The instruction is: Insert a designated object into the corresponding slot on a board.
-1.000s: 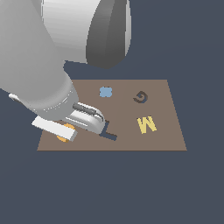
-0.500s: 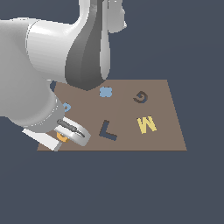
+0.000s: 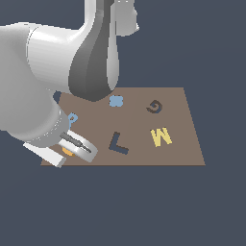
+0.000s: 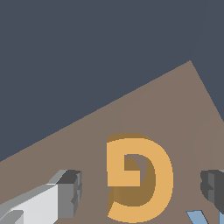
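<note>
While gripper (image 4: 139, 186) hangs spread around, not touching, orange G (image 4: 136, 177) | G flat near board (image 3: 182, 144) corner | G-shaped slot (image 3: 153, 106) near opposite edge, unfilled

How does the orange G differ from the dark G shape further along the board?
The orange G is a bright, solid piece lying between the open end effector's fingers; the dark G-shaped slot is a brown recess sunk in the board, far from the arm. Both share one letter outline.
</note>
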